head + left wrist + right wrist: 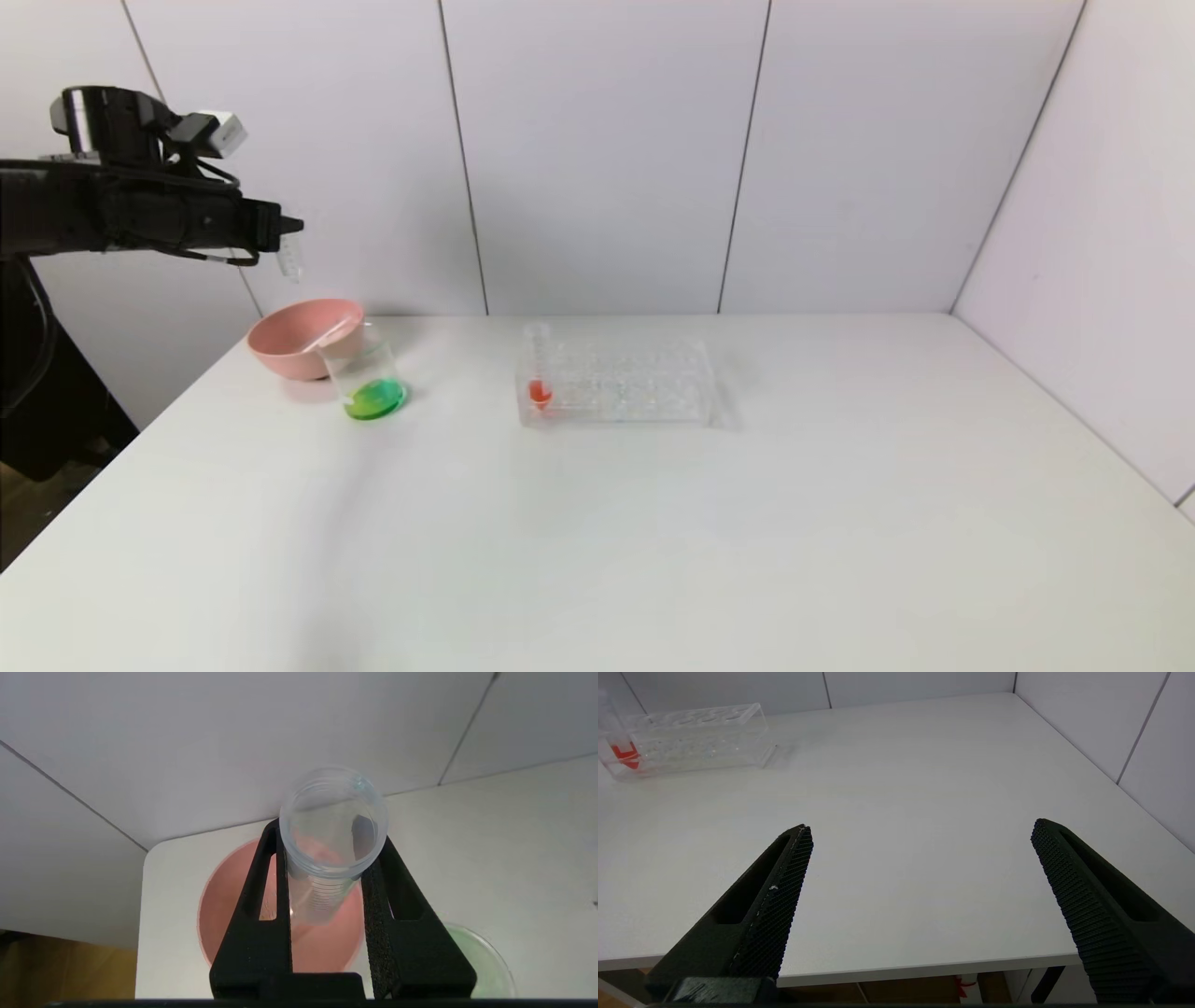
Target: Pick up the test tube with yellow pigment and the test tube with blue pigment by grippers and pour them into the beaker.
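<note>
An empty clear test tube (332,826) is clamped between the fingers (261,914) of the left gripper (285,238), which is held up high over the far-left corner of the table (653,541), above the pink bowl (303,338). Which pigment that tube carried can't be told, since no liquid is seen in it. In the left wrist view the tube's open mouth is pointed at the camera and the bowl is seen right below it.

The beaker (367,378) is parked just beside the pink bowl, on its near-right side, and a pool of green liquid is seen at its bottom. Another clear tube is lying slanted in the bowl, its end leaning over toward the beaker — whether the two touch can't be made out.

The clear tube rack (616,381) is set mid-table, well apart from the beaker, with the red-orange tube (539,369) standing upright at its left end.

The right gripper (920,858) is held up in the air by the near edge of the table, fingers spread wide — nothing is held in it.
</note>
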Action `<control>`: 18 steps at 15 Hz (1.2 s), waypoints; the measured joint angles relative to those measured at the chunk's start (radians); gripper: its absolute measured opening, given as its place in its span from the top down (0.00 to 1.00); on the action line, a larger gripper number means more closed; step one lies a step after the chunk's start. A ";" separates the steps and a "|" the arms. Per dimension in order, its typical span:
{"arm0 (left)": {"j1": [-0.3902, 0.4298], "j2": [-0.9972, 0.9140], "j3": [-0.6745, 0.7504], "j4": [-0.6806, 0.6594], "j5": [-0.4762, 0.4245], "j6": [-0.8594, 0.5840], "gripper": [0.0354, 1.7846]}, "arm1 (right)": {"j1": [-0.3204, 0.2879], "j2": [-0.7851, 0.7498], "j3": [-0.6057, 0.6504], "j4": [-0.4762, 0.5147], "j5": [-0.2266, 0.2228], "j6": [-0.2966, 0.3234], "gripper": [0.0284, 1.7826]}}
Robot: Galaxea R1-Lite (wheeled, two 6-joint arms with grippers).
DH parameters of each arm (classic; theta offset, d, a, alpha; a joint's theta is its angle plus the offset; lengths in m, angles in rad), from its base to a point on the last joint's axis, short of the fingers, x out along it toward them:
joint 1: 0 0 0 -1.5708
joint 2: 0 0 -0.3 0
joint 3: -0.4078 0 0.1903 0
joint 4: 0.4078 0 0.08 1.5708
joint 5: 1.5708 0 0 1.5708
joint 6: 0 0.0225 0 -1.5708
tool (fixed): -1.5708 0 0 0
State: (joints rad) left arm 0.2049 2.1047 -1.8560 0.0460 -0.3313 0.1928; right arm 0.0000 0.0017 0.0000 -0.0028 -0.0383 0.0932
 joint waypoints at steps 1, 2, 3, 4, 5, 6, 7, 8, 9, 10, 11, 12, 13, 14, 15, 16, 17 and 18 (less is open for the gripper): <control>0.007 0.026 0.021 -0.067 0.000 -0.013 0.76 | 0.000 0.000 0.000 0.000 0.000 0.000 0.04; 0.016 0.045 0.043 -0.109 0.000 -0.017 0.76 | 0.000 0.000 0.000 0.000 0.000 0.000 0.04; 0.024 0.060 0.060 -0.123 0.000 -0.019 0.76 | 0.000 0.000 0.000 0.000 0.000 0.000 0.04; 0.031 0.073 0.074 -0.127 0.000 -0.019 0.76 | 0.000 0.000 0.000 0.000 0.000 0.000 0.04; 0.036 0.082 0.086 -0.130 -0.001 -0.019 0.76 | 0.000 0.000 0.000 0.000 0.000 0.000 0.04; 0.039 0.089 0.097 -0.133 -0.001 -0.020 0.76 | 0.000 0.000 0.000 0.000 0.000 0.000 0.04; 0.042 0.093 0.108 -0.133 -0.001 -0.022 0.76 | 0.000 0.000 0.000 0.000 0.000 0.000 0.04; 0.047 0.097 0.113 -0.133 -0.001 -0.023 0.75 | 0.000 0.000 0.000 0.000 0.000 0.000 0.04; 0.050 0.099 0.114 -0.133 -0.001 -0.024 0.74 | 0.000 0.000 0.000 0.000 0.000 0.000 0.04; 0.052 0.100 0.113 -0.133 -0.001 -0.018 0.71 | 0.000 0.000 0.000 0.000 0.000 0.000 0.04; 0.054 0.101 0.111 -0.132 -0.001 -0.013 0.66 | 0.000 0.000 0.000 0.000 0.000 0.000 0.04; 0.055 0.101 0.110 -0.133 -0.001 -0.010 0.60 | 0.000 0.000 0.000 0.000 0.000 0.000 0.04; 0.056 0.101 0.110 -0.136 -0.001 -0.009 0.51 | 0.000 0.000 0.000 0.000 0.000 0.000 0.04; 0.057 0.098 0.111 -0.139 -0.001 -0.008 0.42 | 0.000 0.000 0.000 0.000 0.000 0.000 0.04; 0.057 0.091 0.116 -0.149 -0.003 -0.007 0.32 | 0.000 0.000 0.000 0.000 0.000 0.000 0.04; 0.056 0.081 0.120 -0.159 -0.006 -0.007 0.23 | 0.000 0.000 0.000 0.000 0.000 0.000 0.04; 0.053 0.066 0.123 -0.166 -0.015 -0.004 0.16 | 0.000 0.000 0.000 0.000 0.000 0.000 0.04; 0.052 0.045 0.129 -0.168 -0.032 0.001 0.11 | 0.000 0.000 0.000 0.000 0.000 0.000 0.04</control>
State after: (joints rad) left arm 0.2568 2.1494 -1.7274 -0.1217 -0.3632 0.1938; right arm 0.0000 0.0017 0.0000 -0.0028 -0.0383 0.0932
